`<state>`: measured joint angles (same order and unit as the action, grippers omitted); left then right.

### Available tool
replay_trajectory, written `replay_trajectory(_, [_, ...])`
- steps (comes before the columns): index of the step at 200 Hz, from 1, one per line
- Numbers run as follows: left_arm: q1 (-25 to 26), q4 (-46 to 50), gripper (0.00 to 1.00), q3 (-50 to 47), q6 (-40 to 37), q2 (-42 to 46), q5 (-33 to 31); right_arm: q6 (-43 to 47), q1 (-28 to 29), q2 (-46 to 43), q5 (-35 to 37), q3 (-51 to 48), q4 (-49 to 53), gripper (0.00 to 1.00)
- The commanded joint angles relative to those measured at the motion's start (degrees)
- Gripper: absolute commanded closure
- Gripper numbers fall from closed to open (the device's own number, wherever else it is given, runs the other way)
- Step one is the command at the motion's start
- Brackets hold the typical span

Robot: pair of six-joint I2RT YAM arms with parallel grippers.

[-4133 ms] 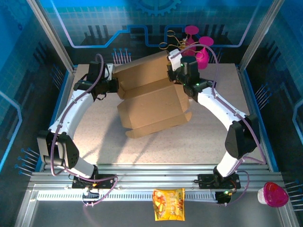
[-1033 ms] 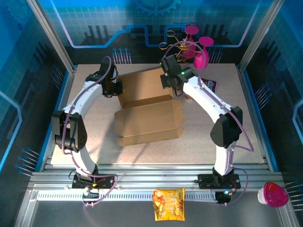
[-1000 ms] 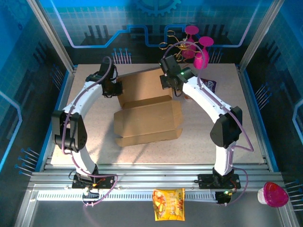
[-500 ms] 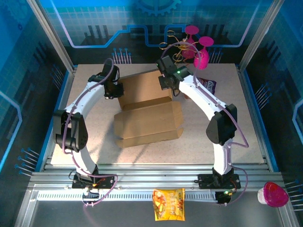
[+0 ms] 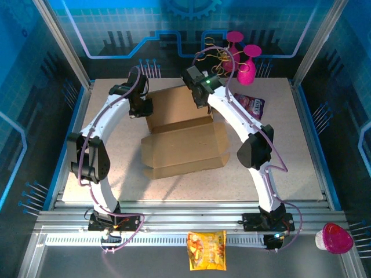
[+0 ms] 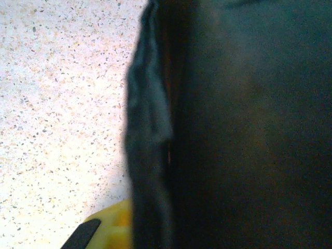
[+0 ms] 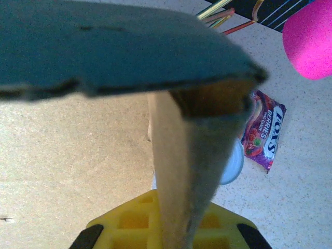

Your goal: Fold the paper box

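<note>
**A:** How did the left side stand?

**B:** The left gripper [image 5: 143, 108] was pinched shut on the left edge of the paper box [image 5: 184, 142]. Its wrist camera had dark cardboard pressed right up against a yellow finger [image 6: 111, 229]. It had barely shifted over the last second.

**A:** And the box itself?

**B:** It sat in the middle of the table [image 5: 116, 156] with its main body flat on the surface. A few seconds before, it had been lifted and skewed between the arms. The rear panel [image 5: 177, 107] stood raised along the far side.

**A:** What moved on the right?

**B:** The right gripper [image 5: 200, 97], clamped on that panel's top right corner, had come down and a little toward the front. Its elbow had swung in toward the box's right end. The wrist view showed the board's edge running between its yellow jaws. The move uncovered more of the purple candy bag [image 5: 251, 106] just to the right.

**A:** Meaning?

**B:** I judged the rear panel was being stood up along its crease. That is an early fold, with the side flaps not yet done.
</note>
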<state>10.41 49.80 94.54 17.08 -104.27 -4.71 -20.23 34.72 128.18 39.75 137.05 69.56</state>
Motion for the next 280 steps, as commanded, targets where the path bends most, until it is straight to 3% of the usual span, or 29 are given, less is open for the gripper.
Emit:
replay_trajectory(1, [-0.13,1.35,1.00,2.66,0.72,0.11,-0.78,1.04,0.00,0.61,2.88,1.07,5.22,1.00])
replay_trajectory(91, [-0.22,1.13,1.00,2.25,2.53,0.80,1.68,1.44,-0.68,-2.33,-4.71,-2.29,1.62,1.00])
replay_trajectory(115, [-0.55,1.24,1.00,1.90,3.04,0.78,2.16,0.48,-2.44,-5.55,-10.46,-8.33,-1.96,0.82])
replay_trajectory(159, [-1.62,0.84,1.00,0.62,3.31,0.96,3.96,1.65,-4.26,-16.81,-20.75,-27.69,-18.18,0.56])
replay_trajectory(213, [-1.80,1.34,1.00,1.23,2.64,0.56,4.71,1.02,-6.78,-18.91,-22.29,-33.23,-23.61,0.53])
replay_trajectory(248, [-1.80,1.78,1.00,1.48,2.61,0.66,4.69,3.89,-7.77,-21.26,-24.88,-34.68,-30.64,0.38])
replay_trajectory(280, [-1.80,2.04,1.00,1.54,2.49,0.91,4.63,3.71,-9.21,-17.98,-26.81,-30.81,-28.89,0.43])
